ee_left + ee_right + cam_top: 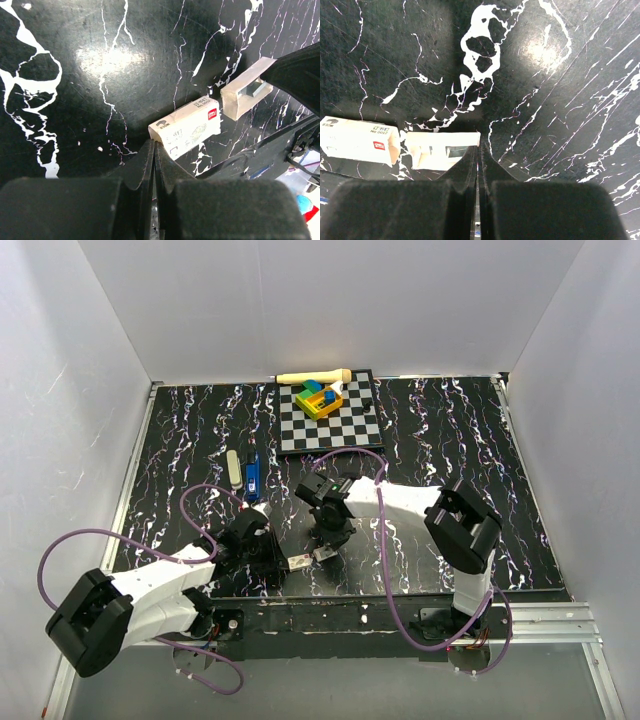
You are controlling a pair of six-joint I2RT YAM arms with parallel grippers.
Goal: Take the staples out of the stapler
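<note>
Top external: your stapler [253,476] lies apart from left tool [283,562] and right tool [328,546], both closed at a staple box [299,562]; unloading seems done.

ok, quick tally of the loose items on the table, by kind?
Stapler: 1
White staple box: 1
Small open tray: 1
Checkerboard: 1
Coloured block toy: 1
Wooden stick: 1
Pale oblong item: 1
Total: 7
</note>
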